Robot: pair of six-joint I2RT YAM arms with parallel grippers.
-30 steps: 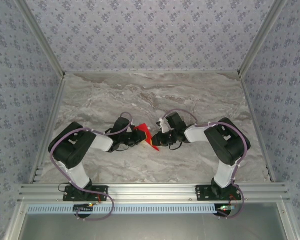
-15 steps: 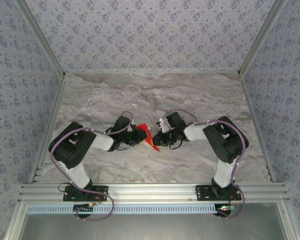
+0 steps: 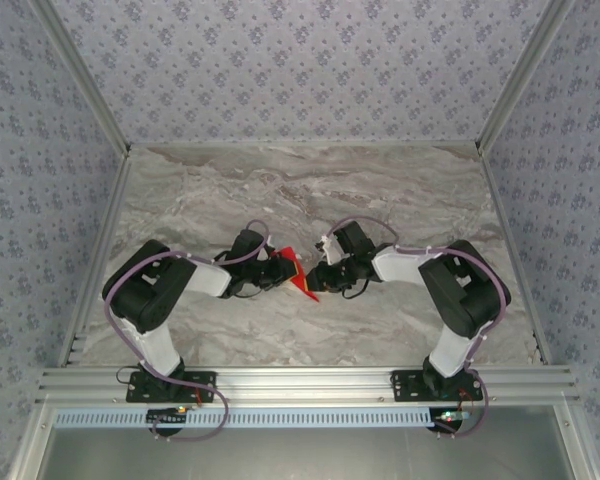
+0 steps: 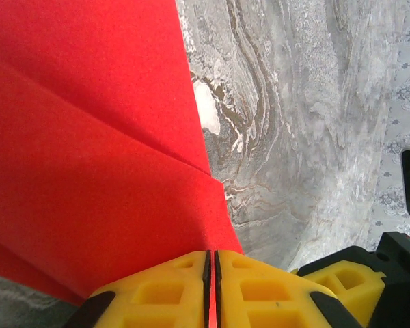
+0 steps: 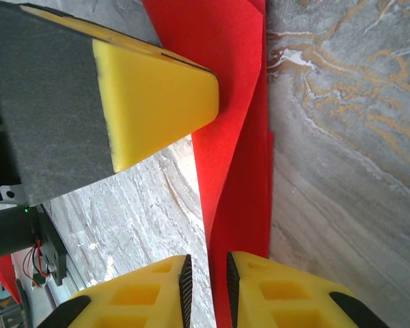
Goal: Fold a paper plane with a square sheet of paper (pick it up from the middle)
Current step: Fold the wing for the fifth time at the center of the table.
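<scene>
From the top camera the folded red paper [image 3: 296, 271] is mostly hidden. A small red wedge shows between the two wrists, over the middle of the table [image 3: 310, 190]. Its creases, and whether it touches the marble, cannot be made out there. The tips of the left gripper [image 3: 283, 269] and the right gripper [image 3: 314, 279] are dark and too small in that view to judge their gap.

In the left wrist view the paper [image 4: 89, 137] runs off the top and left edges, so its full shape is cut off. Diagonal creases cross it and its layers overlap. At the lower right corner a yellow-and-black finger [image 4: 342, 280] of the other arm is cut off by the frame. In the right wrist view the paper [image 5: 225, 82] runs off the top edge and narrows downward as a long strip with a folded flap along its right side.

The left gripper [image 4: 211, 263] has its jaws clenched on the paper's lower edge. Its two yellow fingers [image 4: 157, 294] stand almost together, with a thin slit between them and red showing in it. The right gripper [image 5: 205, 273] has its jaws drawn to a narrow gap. The red strip passes down into that gap, but the jaws are not closed on the paper. One yellow finger [image 5: 157, 102] of the left arm, on its dark body, reaches in from the upper left, its tip just beside the strip
</scene>
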